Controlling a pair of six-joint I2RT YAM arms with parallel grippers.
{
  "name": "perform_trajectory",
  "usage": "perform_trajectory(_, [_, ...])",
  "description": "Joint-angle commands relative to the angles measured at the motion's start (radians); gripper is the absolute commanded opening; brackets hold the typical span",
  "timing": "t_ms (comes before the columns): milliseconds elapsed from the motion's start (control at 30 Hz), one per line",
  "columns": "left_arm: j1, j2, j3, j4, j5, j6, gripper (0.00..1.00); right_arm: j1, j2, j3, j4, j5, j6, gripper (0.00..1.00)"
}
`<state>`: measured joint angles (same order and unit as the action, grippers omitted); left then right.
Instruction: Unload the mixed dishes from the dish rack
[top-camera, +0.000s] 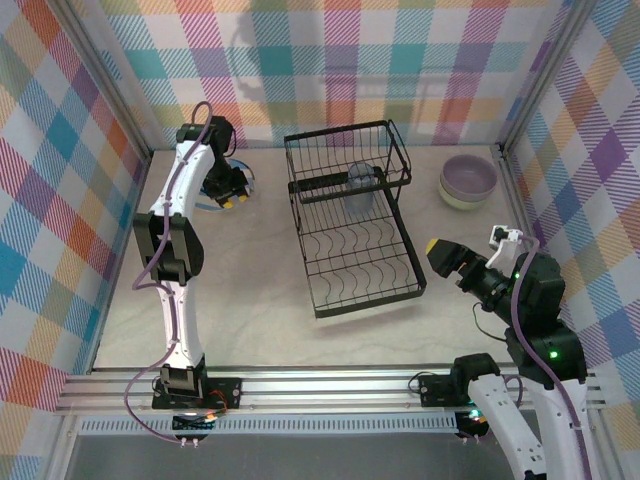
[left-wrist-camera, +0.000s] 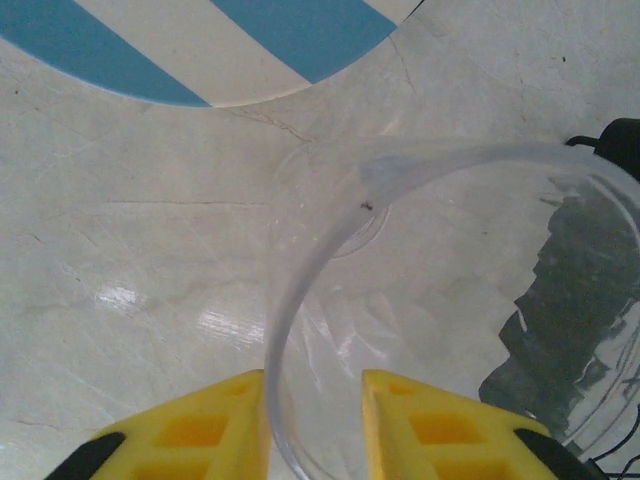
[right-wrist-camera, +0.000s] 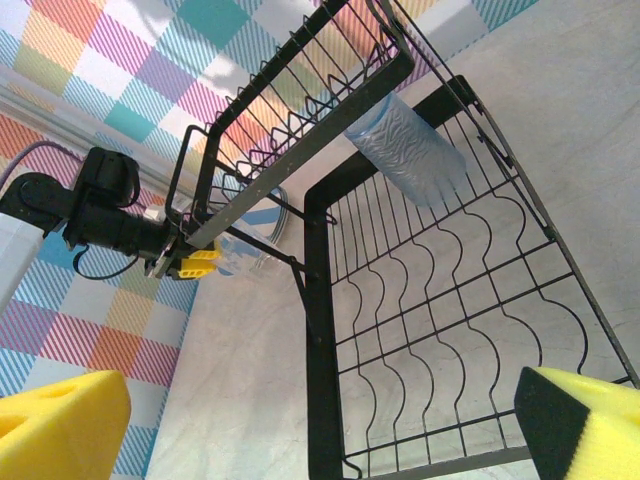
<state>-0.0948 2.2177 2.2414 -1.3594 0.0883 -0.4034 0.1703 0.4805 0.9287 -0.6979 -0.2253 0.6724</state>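
The left gripper (left-wrist-camera: 313, 388) is at the far left of the tabletop (left-wrist-camera: 120, 250), with one finger inside a clear glass (left-wrist-camera: 420, 165) and one outside. The gripper is released: the wall of the glass touches the left finger, but there is a free gap before the right one. The glass seems to stand upright on the tabletop, just beside the plate (left-wrist-camera: 230, 40).

I think the step is to let go of the glass. To do it well, open the gripper a little more, then lift it straight up, so that the inner finger does not catch the rim and tip the glass onto the plate.

The tumbler (top-camera: 358, 187) lies in the rack (top-camera: 365, 285). The right gripper (top-camera: 452, 262), wide open and empty, waits near the rack.
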Motion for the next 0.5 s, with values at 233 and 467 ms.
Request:
perform_trajectory(233, [0.02, -0.028, 0.017, -0.035, -0.008, 0.002, 0.42, 0.005, -0.003, -0.004, 0.019, 0.005, -0.011, 0.99])
perform_trajectory(467, [0.024, -0.073, -0.001, -0.036, -0.01, 0.01, 0.5, 0.004, 0.007, -0.014, 0.044, -0.002, -0.008, 0.99])
